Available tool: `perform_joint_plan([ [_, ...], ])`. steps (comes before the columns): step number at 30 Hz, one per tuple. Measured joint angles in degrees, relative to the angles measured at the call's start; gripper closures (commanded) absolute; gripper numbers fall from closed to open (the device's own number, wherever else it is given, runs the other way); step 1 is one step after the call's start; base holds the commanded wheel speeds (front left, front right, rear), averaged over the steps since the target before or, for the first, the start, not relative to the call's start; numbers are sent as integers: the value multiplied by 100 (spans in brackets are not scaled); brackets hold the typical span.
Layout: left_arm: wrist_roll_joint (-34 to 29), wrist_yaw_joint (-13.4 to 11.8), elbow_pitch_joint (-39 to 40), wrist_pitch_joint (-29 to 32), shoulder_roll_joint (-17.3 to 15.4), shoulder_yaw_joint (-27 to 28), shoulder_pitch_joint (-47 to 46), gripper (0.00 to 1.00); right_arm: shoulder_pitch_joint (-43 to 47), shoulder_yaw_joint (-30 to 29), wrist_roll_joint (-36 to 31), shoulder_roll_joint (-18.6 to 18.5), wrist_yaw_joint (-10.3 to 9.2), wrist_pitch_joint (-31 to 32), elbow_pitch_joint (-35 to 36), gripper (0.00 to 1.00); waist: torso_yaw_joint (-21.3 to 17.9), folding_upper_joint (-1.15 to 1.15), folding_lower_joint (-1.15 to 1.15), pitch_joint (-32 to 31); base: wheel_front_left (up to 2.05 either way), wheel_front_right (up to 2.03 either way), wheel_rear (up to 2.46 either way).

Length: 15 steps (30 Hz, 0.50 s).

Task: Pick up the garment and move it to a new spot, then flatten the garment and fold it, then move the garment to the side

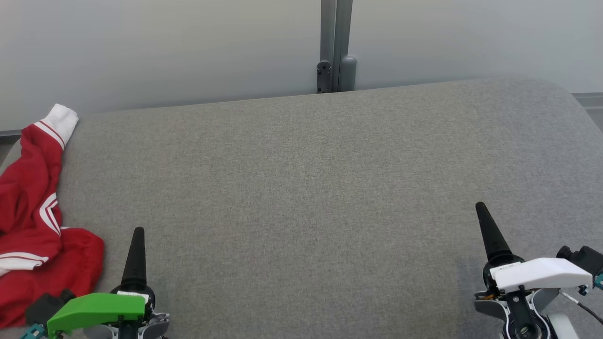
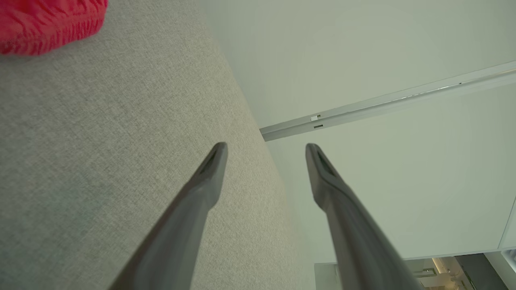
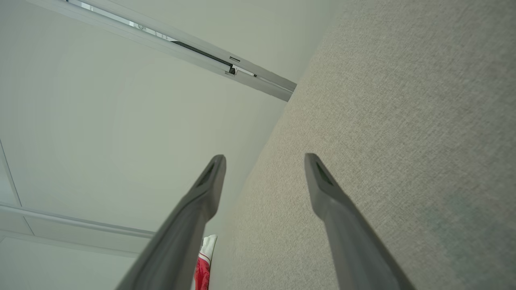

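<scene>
The garment (image 1: 33,221) is a red top with white stripes and a white cuff, lying crumpled at the 9 o'clock edge of the grey surface (image 1: 301,188). It looks soft, light and limp, so it should sag and trail when lifted rather than keep any shape. The cloth looks smooth and could slip from a shallow pinch. The best hold is probably a thick bunched fold or the hem nearest the robot, taken deep between the fingers. The cuff at the 12 o'clock end would suit spreading it later.

The left gripper (image 2: 266,151) has its jaws spread wide and holds nothing. The garment lies at about 10 o'clock from it, near but not touching.

The right gripper (image 3: 264,161) is also spread and empty, with the garment well apart from it at 9 o'clock.
</scene>
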<state>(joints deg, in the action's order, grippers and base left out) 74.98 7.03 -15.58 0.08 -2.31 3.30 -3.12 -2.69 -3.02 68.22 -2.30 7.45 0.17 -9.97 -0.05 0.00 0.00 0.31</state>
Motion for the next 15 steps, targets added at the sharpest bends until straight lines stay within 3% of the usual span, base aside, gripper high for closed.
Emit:
perform_joint_plan([
  [15,-1881,-5,70,-321,1,-123,129,0,122,157,-2033,-4,1,-316,209,0,14,0,0,-6,0,0,0],
])
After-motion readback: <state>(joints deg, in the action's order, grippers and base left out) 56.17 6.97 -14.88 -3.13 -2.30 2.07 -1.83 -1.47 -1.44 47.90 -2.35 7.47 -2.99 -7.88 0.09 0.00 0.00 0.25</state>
